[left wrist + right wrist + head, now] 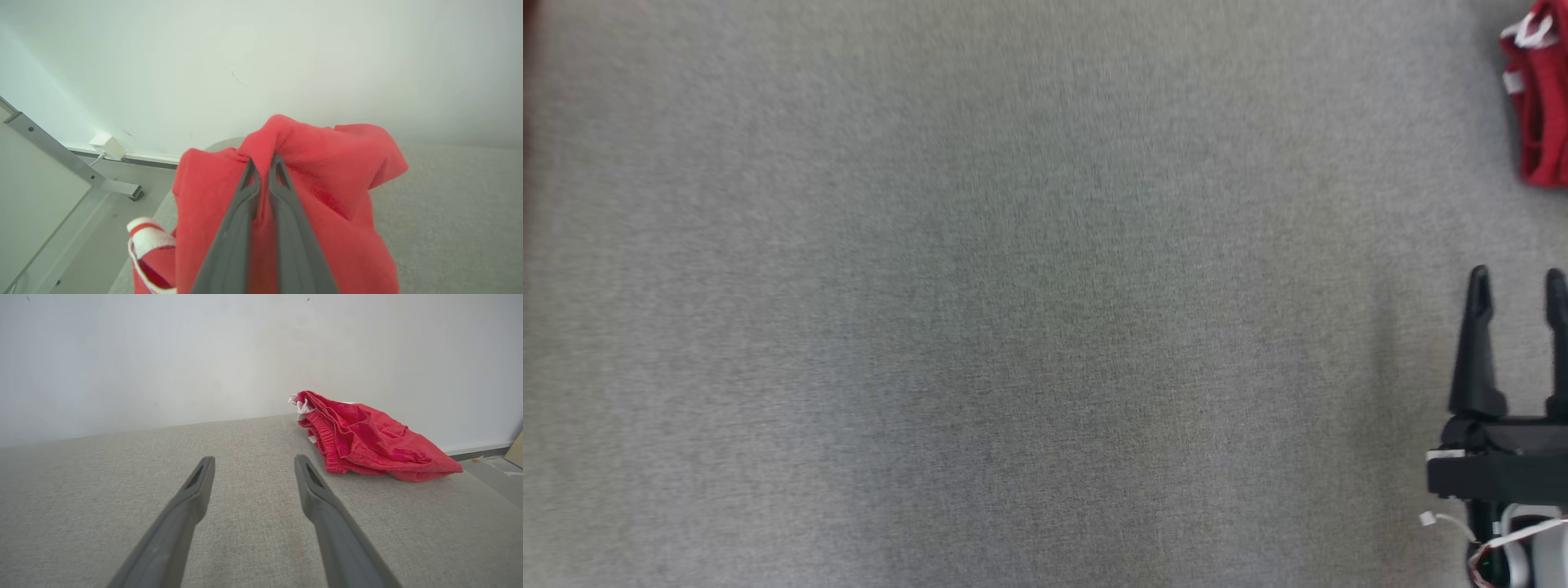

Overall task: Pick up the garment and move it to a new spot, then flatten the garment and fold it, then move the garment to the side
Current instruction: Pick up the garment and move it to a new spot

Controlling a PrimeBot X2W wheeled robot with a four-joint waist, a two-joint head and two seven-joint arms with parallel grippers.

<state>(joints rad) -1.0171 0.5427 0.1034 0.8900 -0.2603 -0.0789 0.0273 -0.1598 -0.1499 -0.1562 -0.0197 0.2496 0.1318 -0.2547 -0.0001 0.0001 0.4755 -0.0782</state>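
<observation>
Since my left fingers (245,196) are pinched on the red garment (335,175) at the counter's (449,212) edge and my right fingers (196,486) stand wide, I judge pickup underway, next a lift inward.

Two red garments (367,441) (327,183), two claws (254,460) (264,161)

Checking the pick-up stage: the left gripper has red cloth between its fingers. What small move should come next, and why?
Probably lift the left gripper: its fingers are pinched together on a fold of the red garment, which drapes around them, so a raise would test the grip before carrying it onto the grey surface.
</observation>
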